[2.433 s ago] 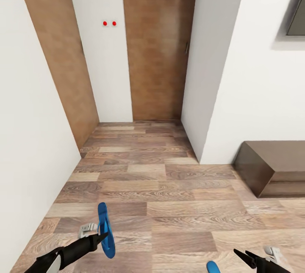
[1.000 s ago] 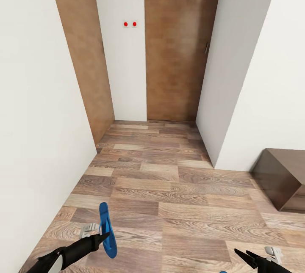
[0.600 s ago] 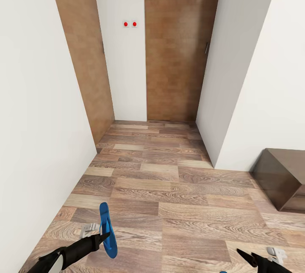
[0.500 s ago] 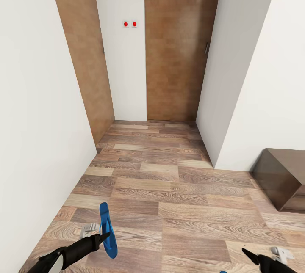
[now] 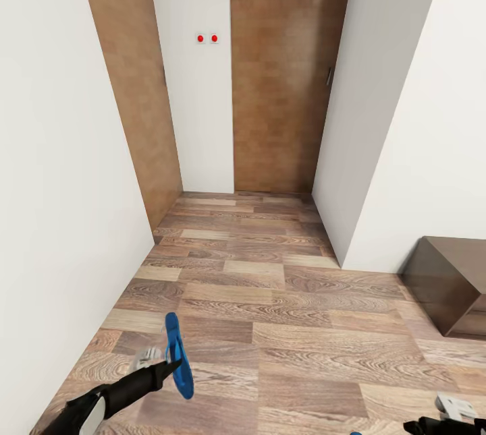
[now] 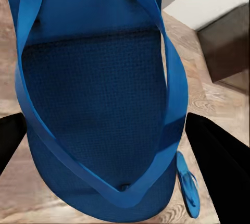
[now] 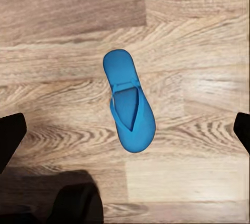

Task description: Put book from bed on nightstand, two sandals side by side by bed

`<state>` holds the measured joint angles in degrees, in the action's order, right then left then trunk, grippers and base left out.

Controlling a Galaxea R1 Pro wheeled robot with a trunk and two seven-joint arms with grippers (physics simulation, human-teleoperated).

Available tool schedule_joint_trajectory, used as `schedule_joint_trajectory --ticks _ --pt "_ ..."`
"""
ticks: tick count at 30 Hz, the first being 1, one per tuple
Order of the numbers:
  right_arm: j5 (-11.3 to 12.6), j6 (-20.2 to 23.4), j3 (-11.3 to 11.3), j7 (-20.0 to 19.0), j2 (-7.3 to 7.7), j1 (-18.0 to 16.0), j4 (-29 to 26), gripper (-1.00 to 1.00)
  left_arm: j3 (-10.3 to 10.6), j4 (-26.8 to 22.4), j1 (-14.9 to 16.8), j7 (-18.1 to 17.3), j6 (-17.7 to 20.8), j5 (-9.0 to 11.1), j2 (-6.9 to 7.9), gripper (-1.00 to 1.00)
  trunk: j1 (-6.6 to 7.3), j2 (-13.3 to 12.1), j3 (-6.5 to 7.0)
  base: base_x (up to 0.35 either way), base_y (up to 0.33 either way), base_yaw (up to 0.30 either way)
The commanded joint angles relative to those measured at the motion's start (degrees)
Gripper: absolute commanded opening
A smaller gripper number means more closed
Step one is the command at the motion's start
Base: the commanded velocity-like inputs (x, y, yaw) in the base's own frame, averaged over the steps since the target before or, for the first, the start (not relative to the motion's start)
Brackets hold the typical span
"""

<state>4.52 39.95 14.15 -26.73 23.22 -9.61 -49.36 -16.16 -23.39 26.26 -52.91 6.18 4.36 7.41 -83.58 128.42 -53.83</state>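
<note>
Sandal (image 5: 178, 357) clamped in left tool (image 5: 170, 368), held on edge above wood floor (image 5: 297, 327) at near left of head view. Left wrist view: sole and thong straps (image 6: 99, 94) close up, black fingers (image 6: 221, 161) dark on both sides of it. Grip reads as clenched on sandal.

Second sandal (image 7: 128, 100) flat on floor, strap side up, seen from right wrist camera between two black fingertips (image 7: 10, 135) set wide apart at frame edges. Right tool released, hovering above it, no contact. Same sandal also small in left wrist view (image 6: 187, 190), down on floor past held one. Head view: right tool (image 5: 445, 421) mostly cut off at near right edge, only grey bracket and black tip visible; sliver of blue (image 5: 354, 433) at bottom edge just left of it.

Robot facing short hallway: white walls (image 5: 61, 152) both sides, brown door (image 5: 283, 71) at far end, second brown door (image 5: 131, 77) on left wall. Two red dots (image 5: 207, 38) on white strip between doors. Dark brown low cabinet (image 5: 449, 283) against right wall, well apart from both sandals. Dark shadow (image 7: 57, 203) on planks below right tool.

Two sandals well apart: one in the air on left, one on floor under right arm.
</note>
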Motion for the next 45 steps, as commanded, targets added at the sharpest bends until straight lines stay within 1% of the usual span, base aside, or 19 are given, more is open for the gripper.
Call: schedule_joint_trajectory --ticks 1,2,3,4,5,6,7,8,9,10,11,14,17,36,45 --pt "-0.13 0.65 0.09 0.07 -0.01 -0.04 -0.07 1.0 -0.07 -2.09 0.02 -0.78 0.79 0.12 -0.7 -1.0 0.01 0.02 -0.06 0.0 0.0 0.0" --pt "-0.51 0.78 0.09 0.08 -0.01 -0.05 -0.09 1.0 -0.06 -4.57 0.02 -1.13 1.51 0.15 -1.48 -1.0 0.01 0.02 -0.06 0.0 0.0 0.0" --pt "-1.02 0.93 0.09 0.1 -0.04 -0.05 -0.11 1.0 -0.04 -12.11 0.02 -1.7 7.37 0.19 -3.74 -1.0 0.01 0.02 -0.06 0.0 0.0 0.0" --pt "-1.07 0.97 0.09 0.1 -0.04 -0.06 -0.11 1.0 -0.03 -13.83 0.02 -1.76 9.12 0.19 -4.21 -1.0 0.01 0.02 -0.06 0.0 0.0 0.0" --pt "-1.14 1.05 0.09 0.13 -0.05 -0.06 -0.12 1.0 -0.03 -17.31 0.02 -1.86 12.71 0.2 -5.0 -1.0 0.01 0.02 -0.06 0.0 0.0 0.0" --pt "-1.19 1.13 0.05 0.15 -0.07 -0.06 -0.12 1.0 -0.02 -20.61 0.02 -1.96 16.0 0.23 -5.54 -1.0 0.01 0.02 -0.06 0.0 0.0 0.0" --pt "-1.2 1.16 0.04 0.16 -0.07 -0.06 -0.12 1.0 -0.02 -22.11 0.02 -2.08 17.42 0.26 -5.72 -1.0 0.01 0.02 -0.06 0.0 0.0 0.0" --pt "-1.23 1.2 0.03 0.17 -0.07 -0.06 -0.12 1.0 0.01 -24.58 0.02 -2.69 19.63 0.35 -6.01 -1.0 0.01 0.02 -0.06 0.0 0.0 0.0" --pt "-1.24 1.23 0.02 0.18 -0.08 -0.06 -0.12 1.0 0.03 -26.21 0.02 -3.91 21.12 0.43 -6.2 -1.0 0.01 0.02 -0.06 0.0 0.0 0.0" --pt "-1.25 1.23 0.01 0.18 -0.08 -0.06 -0.12 1.0 0.04 -26.78 0.02 -4.67 21.65 0.45 -6.27 -1.0 0.01 0.02 -0.06 0.0 0.0 0.0" --pt "-1.25 1.25 0.01 0.18 -0.09 -0.06 -0.12 1.0 0.07 -27.61 0.02 -6.34 22.42 0.46 -6.36 -1.0 0.01 0.02 -0.06 0.0 0.0 0.0" --pt "-1.26 1.23 -0.03 0.1 -0.07 -0.06 -0.14 1.0 0.36 -28.6 0.02 -9.68 23.3 0.39 -6.48 -1.0 0.01 0.02 -0.06 0.0 0.0 0.0" --pt "-1.27 1.08 -0.07 0.02 0.0 -0.06 -0.23 1.0 0.49 -28.84 0.02 -10.8 23.5 0.28 -6.48 -1.0 0.01 0.02 -0.06 0.0 0.0 0.0" --pt "-1.18 0.66 -0.09 -0.14 -0.01 -0.06 -0.3 1.0 0.51 -28.56 0.01 -10.99 23.3 0.16 -6.46 -1.0 0.01 0.02 -0.06 0.0 0.0 0.0" --pt "-1.2 0.66 -0.09 -0.14 -0.01 -0.06 -0.3 1.0 0.51 -28.55 -0.01 -10.99 23.35 0.12 -6.45 -1.0 -1.97 3.63 -1.67 0.0 0.0 0.0"
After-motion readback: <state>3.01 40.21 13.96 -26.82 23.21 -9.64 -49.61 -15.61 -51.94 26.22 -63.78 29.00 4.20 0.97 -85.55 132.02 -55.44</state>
